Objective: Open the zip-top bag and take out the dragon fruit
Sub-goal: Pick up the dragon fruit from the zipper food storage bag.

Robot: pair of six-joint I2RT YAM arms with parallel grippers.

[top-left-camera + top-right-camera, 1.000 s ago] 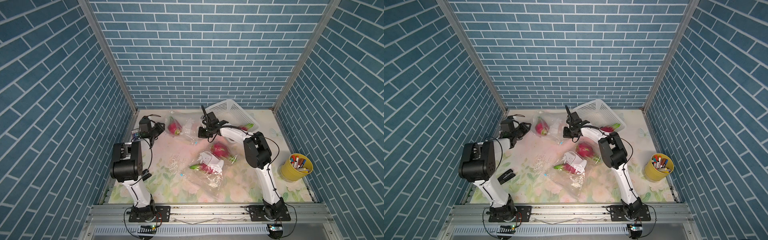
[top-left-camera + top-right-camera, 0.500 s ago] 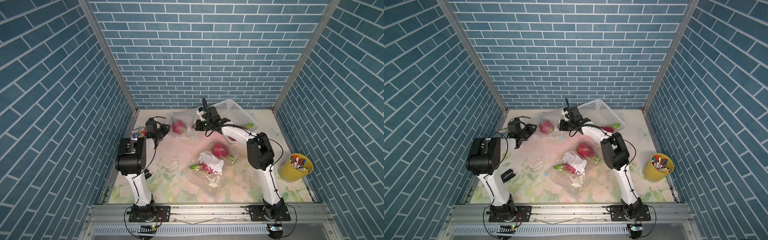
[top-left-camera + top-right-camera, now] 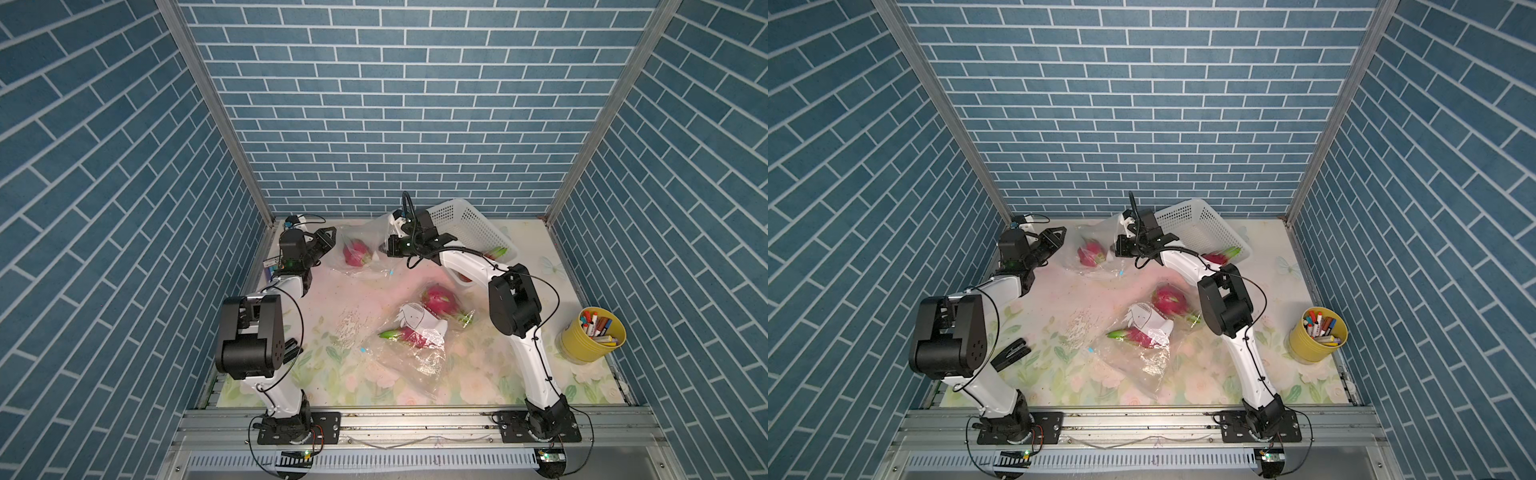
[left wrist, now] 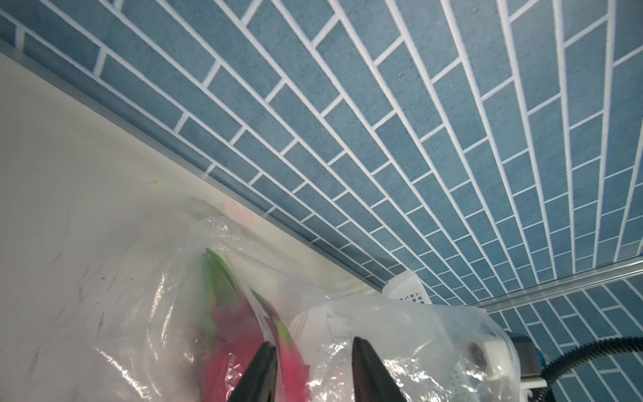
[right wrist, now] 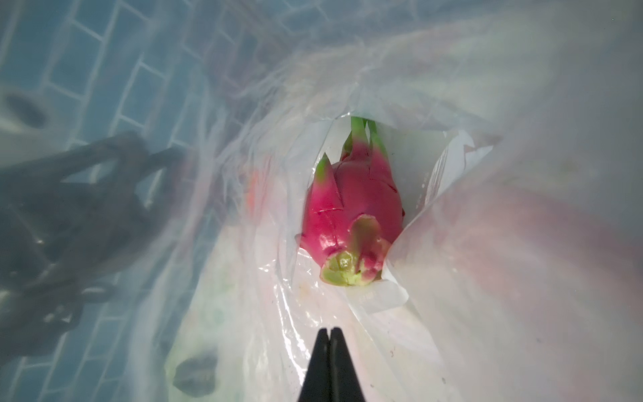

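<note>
I have the right gripper (image 5: 330, 333) pressed tight together. I think it is pinching the thin skin of the clear plastic zip-top bag (image 3: 368, 232) near its mouth. In both top views that side of the bag rises up to the gripper, so I am holding it up to make the mouth gape.

The pink dragon fruit with green tips (image 5: 353, 215) lies inside this bag, low down on the flowery table mat (image 3: 332, 374) at the back. The right wrist view looks down the opening at it, stem end toward the camera, with bag film all around.

My left gripper (image 4: 313, 348) waits just beside the other side of the bag. Its 2 black fingers are spread a bit, with nothing between them. I judge it is there to reach for the fruit or grab the far lip.

2 more pink dragon fruits in crinkled clear bags, one with a white drawn-on paper (image 3: 415, 332), lie mid table, right next to each other. The white plastic mesh basket (image 3: 469, 228) sits behind the right arm.
</note>
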